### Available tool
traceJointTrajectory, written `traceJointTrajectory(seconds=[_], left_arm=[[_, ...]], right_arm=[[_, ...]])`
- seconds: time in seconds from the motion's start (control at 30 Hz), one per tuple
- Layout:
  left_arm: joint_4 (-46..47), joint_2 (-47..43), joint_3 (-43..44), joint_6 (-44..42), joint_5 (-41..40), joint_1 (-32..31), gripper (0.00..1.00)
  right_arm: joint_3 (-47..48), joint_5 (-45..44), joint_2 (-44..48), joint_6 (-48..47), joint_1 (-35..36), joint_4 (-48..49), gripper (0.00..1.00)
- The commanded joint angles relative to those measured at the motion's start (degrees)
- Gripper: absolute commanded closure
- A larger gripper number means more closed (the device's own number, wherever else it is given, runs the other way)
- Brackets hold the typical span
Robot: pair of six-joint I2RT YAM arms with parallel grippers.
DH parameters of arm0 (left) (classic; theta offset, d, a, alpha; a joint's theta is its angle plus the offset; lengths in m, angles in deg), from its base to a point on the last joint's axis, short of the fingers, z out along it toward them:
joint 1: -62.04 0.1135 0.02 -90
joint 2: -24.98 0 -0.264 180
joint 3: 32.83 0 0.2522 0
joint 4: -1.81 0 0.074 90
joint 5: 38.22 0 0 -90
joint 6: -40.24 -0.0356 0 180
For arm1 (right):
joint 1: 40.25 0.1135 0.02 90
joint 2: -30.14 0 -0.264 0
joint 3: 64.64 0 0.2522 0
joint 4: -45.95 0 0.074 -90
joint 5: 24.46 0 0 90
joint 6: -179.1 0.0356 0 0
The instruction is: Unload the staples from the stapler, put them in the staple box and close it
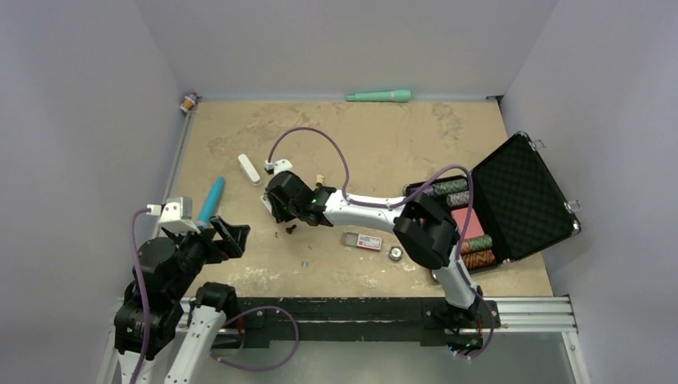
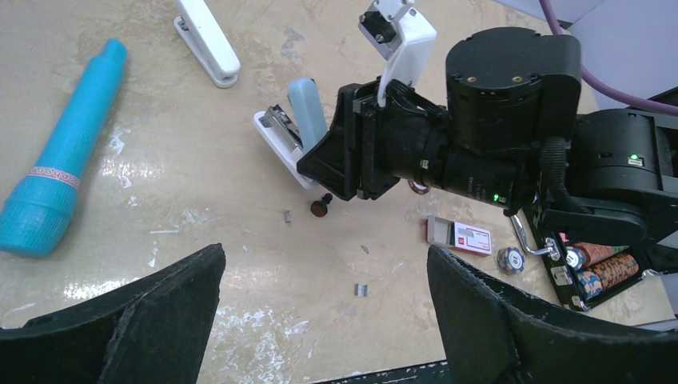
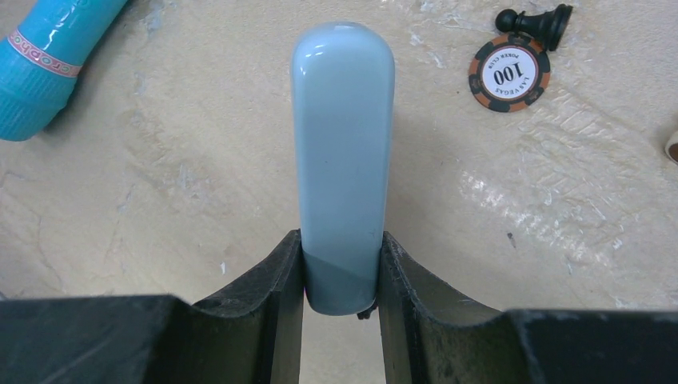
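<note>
We counted two staplers: the right gripper (image 3: 342,272) clenched the blue-grey stapler (image 3: 342,152) by its lid, and the white stapler (image 2: 206,40) lay apart. The left gripper (image 2: 326,256) hung wide open. Two strips of staples (image 2: 360,290) lay loose on the table (image 2: 200,240), near one black pawn (image 2: 321,206).

Pale-blue stapler (image 2: 306,112) open; silvery staples (image 2: 360,290) nearby.

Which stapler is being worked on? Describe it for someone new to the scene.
On the tan table, find the right gripper near the middle. The stapler is clamped in it. Its pale blue-grey top over a white base sets it apart from the all-white stapler lying free beyond.
</note>
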Motion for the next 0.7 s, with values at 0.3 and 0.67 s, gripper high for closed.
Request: traceJointTrajectory(seconds=[0.3, 0.67], left_arm=[[1.93, 0.87, -0.31, -1.27, 1.06, 0.33, 0.0], [2.07, 1.39, -0.26, -1.45, 1.58, 0.98, 0.0]], right_arm=[[11.41, -7.22, -6.83, -3.56, 1.05, -1.14, 1.0], [17.49, -11.01, -12.54, -5.96, 1.15, -4.07, 0.97]])
